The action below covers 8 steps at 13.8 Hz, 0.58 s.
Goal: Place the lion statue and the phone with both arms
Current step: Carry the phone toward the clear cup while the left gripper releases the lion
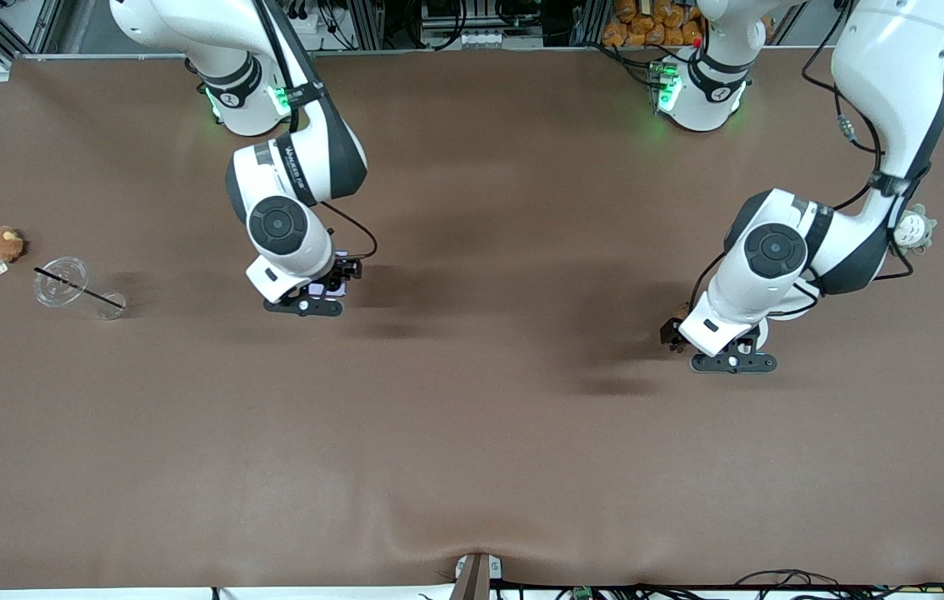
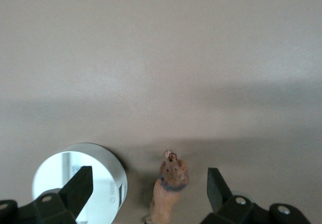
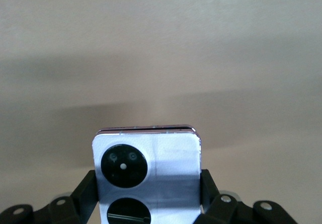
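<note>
The lion statue [image 2: 170, 186], a tiny reddish-brown figurine, stands on the brown table between the spread fingers [image 2: 216, 183] of my left gripper [image 2: 149, 184], which is open and not touching it. In the front view the lion statue [image 1: 676, 316] shows just under the left gripper [image 1: 682, 330], toward the left arm's end of the table. My right gripper [image 3: 149, 181] is shut on the lavender phone [image 3: 148, 158], gripping its two side edges, with the black camera circles facing the wrist camera. In the front view the right gripper [image 1: 330, 288] holds the phone [image 1: 327, 289] well above the table.
A white round-topped device [image 2: 60, 181] stands right beside the lion, partly under one left finger. A grey-green plush [image 1: 913, 227] lies by the left arm. At the right arm's end lie a brown plush [image 1: 3, 243], a clear lid with a straw [image 1: 61, 281] and a small clear cup [image 1: 111, 305].
</note>
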{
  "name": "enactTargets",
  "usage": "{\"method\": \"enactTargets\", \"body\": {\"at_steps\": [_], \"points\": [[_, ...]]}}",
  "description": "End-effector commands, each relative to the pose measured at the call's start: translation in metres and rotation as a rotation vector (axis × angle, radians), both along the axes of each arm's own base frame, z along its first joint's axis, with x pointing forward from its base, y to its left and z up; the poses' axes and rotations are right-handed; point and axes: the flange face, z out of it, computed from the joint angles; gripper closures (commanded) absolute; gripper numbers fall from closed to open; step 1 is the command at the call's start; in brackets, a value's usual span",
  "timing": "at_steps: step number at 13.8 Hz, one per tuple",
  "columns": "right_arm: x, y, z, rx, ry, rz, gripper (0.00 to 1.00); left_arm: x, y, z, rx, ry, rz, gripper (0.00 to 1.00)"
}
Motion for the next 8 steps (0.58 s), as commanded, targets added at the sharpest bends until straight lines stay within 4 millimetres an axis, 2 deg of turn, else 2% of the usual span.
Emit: {"method": "enactTargets", "body": {"at_steps": [1, 3, 5, 7, 8], "points": [[-0.005, -0.029, 0.012, 0.007, 0.010, 0.038, 1.00, 0.011, -0.023, 0.064, 0.036, 0.001, -0.009, 0.00], [0.004, -0.061, 0.017, 0.019, 0.013, 0.052, 1.00, 0.019, -0.033, 0.097, 0.014, -0.009, 0.008, 0.00], [0.019, -0.102, 0.021, 0.033, 0.012, 0.081, 1.00, 0.027, -0.036, 0.133, -0.035, 0.002, 0.044, 0.00], [0.025, -0.127, 0.020, 0.041, 0.021, 0.063, 1.00, 0.032, -0.034, 0.174, -0.070, 0.015, 0.056, 0.00], [0.028, -0.134, 0.019, 0.039, 0.016, 0.050, 1.00, 0.032, -0.036, 0.193, -0.080, 0.022, 0.058, 0.00]]}}
